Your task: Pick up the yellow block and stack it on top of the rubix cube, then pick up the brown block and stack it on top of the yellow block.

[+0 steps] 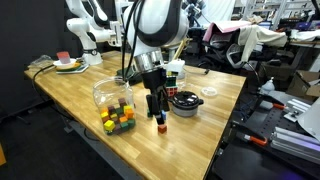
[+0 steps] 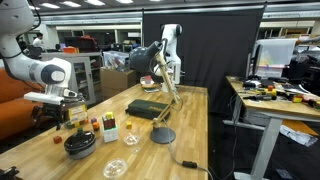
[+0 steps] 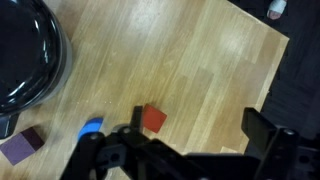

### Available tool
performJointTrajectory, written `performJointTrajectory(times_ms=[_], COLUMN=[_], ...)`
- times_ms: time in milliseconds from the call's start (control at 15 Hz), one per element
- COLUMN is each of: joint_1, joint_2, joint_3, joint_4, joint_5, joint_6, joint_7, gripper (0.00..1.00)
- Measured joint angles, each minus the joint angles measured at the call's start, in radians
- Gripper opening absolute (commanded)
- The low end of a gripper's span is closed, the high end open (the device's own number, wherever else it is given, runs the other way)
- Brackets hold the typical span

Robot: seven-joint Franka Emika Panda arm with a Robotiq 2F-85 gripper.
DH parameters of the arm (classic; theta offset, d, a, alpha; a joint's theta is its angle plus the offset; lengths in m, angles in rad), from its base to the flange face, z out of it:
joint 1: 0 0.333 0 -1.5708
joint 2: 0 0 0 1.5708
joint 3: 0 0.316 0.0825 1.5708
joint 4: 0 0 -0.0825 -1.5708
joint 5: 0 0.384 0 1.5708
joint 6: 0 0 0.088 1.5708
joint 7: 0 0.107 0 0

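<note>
Hovering wide-open gripper [image 1: 157, 113] over a small orange-red cube on the surface [image 1: 215, 115] beside a black bowl [image 1: 183, 103]. Block sits off-centre between the jaws: shift sideways, then descend straight.

In an exterior view the camera sits raised off a corner of the wooden table [image 1: 70, 95], facing diagonally across it at medium range; in an exterior view set lower and farther back, it sights along the table [image 2: 190, 105] lengthwise. Both exterior views share the table and the arm [image 1: 155, 30]. The wrist view faces straight down on the table at close range, the gripper [image 3: 185, 150] entering from the bottom edge.
</note>
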Motion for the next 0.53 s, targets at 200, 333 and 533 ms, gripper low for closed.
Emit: performJointTrajectory(times_ms=[200,333,533], joint_1=[0.001,0.001,0.001], joint_2=[0.000,0.003,0.033], joint_3=[0.001,0.000,-0.005], joint_4=[0.000,0.001,0.016], joint_5=[0.000,0.000,0.000], joint_6=[0.000,0.000,0.006], joint_7=[0.007,0.009,0.021], gripper=[1.00,1.00,1.00])
